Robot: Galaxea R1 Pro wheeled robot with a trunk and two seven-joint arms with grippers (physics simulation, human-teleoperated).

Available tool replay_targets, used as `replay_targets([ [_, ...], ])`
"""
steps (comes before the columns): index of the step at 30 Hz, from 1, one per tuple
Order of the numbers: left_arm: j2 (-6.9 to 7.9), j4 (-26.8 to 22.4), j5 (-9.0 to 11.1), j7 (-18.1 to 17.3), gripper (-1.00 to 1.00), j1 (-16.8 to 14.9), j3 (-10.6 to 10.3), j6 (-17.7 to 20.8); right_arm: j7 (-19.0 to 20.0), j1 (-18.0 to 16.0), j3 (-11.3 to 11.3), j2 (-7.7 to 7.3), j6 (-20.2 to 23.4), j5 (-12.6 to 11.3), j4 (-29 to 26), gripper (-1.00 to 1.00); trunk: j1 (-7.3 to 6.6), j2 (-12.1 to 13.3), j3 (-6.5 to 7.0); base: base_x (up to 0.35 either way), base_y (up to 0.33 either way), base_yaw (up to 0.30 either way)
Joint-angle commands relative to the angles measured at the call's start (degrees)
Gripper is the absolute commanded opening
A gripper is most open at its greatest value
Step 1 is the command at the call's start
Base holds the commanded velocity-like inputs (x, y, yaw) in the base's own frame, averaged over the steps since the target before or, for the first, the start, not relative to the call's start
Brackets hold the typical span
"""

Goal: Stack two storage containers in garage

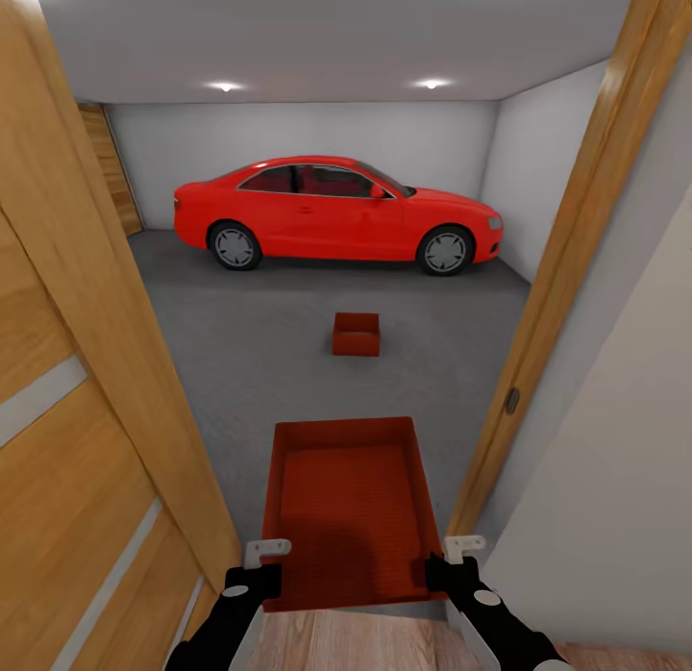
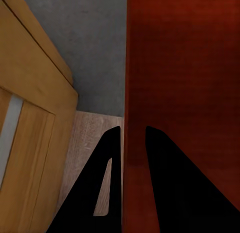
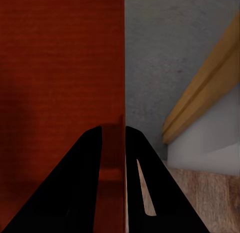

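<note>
Standing in doorway, facing garage. Wooden door [image 1: 67, 440] open at far left, wood frame [image 1: 567, 267] at right, white wall [image 1: 615, 517] beyond frame.

Left gripper [image 1: 258, 567] clamped on left wall of near bin [image 1: 344, 508], at the corner nearest the robot. Left wrist view: fingers [image 2: 165, 178] straddle that red wall, one inside the bin, one outside, narrow gap.

Near bin [image 2: 185, 83] held level between both arms, open side up, inside bare. Rear edge over wood-plank strip [image 1: 384, 642] at threshold, front part out over grey concrete floor [image 1: 269, 354].

Second bin [image 1: 356, 334] sitting on concrete well ahead of the held bin, between it and red car [image 1: 336, 212], apart from both. Car parked side-on against back wall, nose pointing right.

Right gripper [image 1: 459, 561] clamped on right wall of held bin, mirror of the left. Right wrist view: fingers [image 3: 85, 178] pinch bin wall [image 3: 60, 68] between them, narrow; door frame [image 3: 205, 103] and wood flooring just past outer finger.

Two ceiling lights [image 1: 224, 86] lit above car.
</note>
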Motion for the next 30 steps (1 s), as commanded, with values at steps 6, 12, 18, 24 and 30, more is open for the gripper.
replay_targets([
  [6,-0.08,-0.6,-1.2,0.1,-1.0,-0.1,0.2,0.4,0.6,0.0,3.1,-0.05,-0.2,1.3,0.2,-1.0,0.03,-0.1,-0.13,0.0,0.0,-0.204],
  [12,-0.08,-0.6,-1.2,0.1,-1.0,0.0,0.2,0.4,0.6,0.0,3.1,-0.06,-0.2,1.3,0.2,-1.0,0.03,-0.1,-0.13,0.0,0.0,-0.035],
  [18,-0.08,-0.6,-1.2,0.1,-1.0,0.0,0.2,0.4,0.6,0.0,3.2,-0.06,-0.2,1.3,0.2,-1.0,0.03,-0.1,-0.13,0.0,0.0,-0.114],
  [24,-0.08,-0.6,-1.2,0.1,-1.0,-0.1,0.2,0.4,0.6,0.0,3.1,-0.06,-0.2,1.3,0.2,-1.0,0.03,-0.1,-0.13,0.0,0.0,-0.019],
  [30,-0.08,-0.6,-1.2,0.1,-1.0,-0.1,0.2,0.4,0.6,0.0,3.2,-0.06,-0.2,1.3,0.2,-1.0,0.03,-0.1,-0.13,0.0,0.107,-0.001],
])
